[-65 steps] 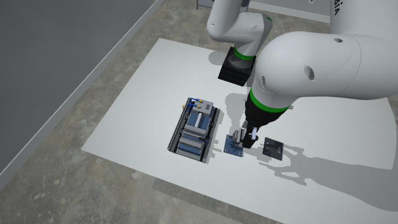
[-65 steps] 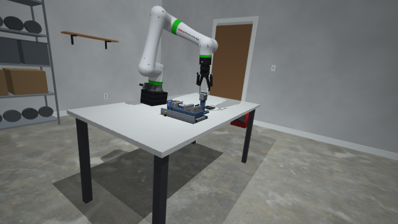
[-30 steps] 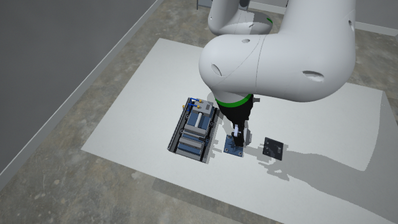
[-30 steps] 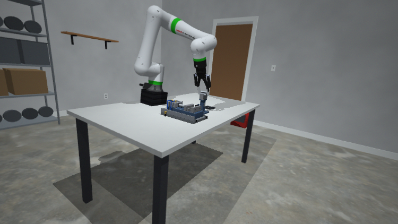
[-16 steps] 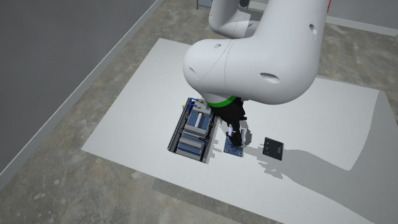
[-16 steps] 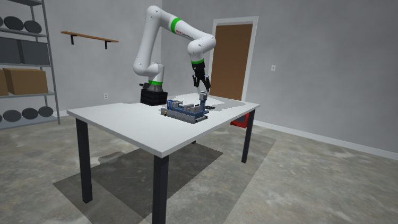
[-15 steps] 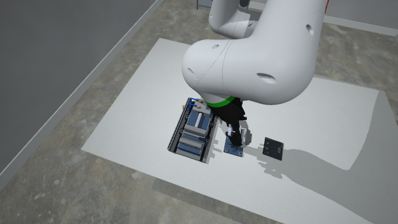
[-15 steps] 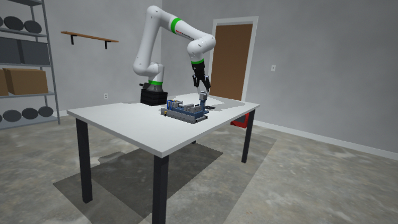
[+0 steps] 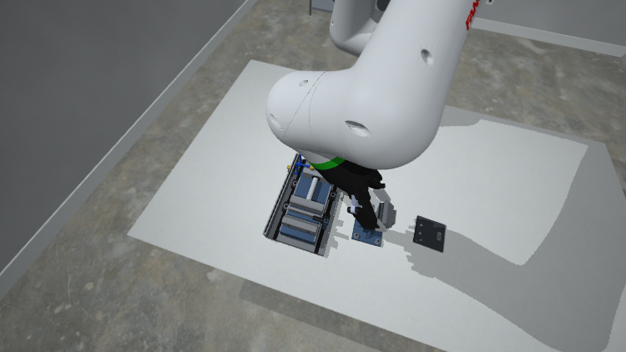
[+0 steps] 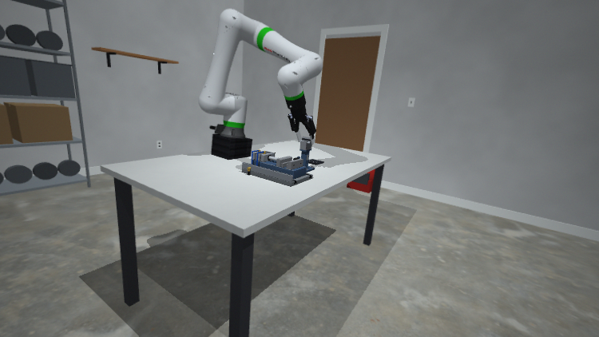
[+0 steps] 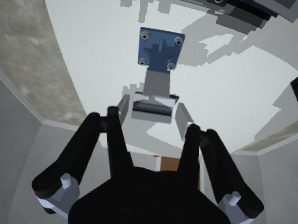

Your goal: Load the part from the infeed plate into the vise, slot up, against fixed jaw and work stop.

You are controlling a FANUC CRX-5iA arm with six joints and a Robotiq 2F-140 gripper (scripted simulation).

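Note:
The part, a grey block, rests at the V-block on top of the blue stand; its slot's facing is hard to tell. My gripper is tilted and part open, its fingertips on either side of the block, with gaps showing in the wrist view. The dark infeed plate carries no block. The vise is open: the moving jaw is on the cylinder rod, the fixed jaw opposite. The work stop is a short dark rod.
The vise base stands close beside the stand, and its edge shows at the top right of the wrist view. Blue and yellow air fittings are at its cylinder end. The white table carries everything.

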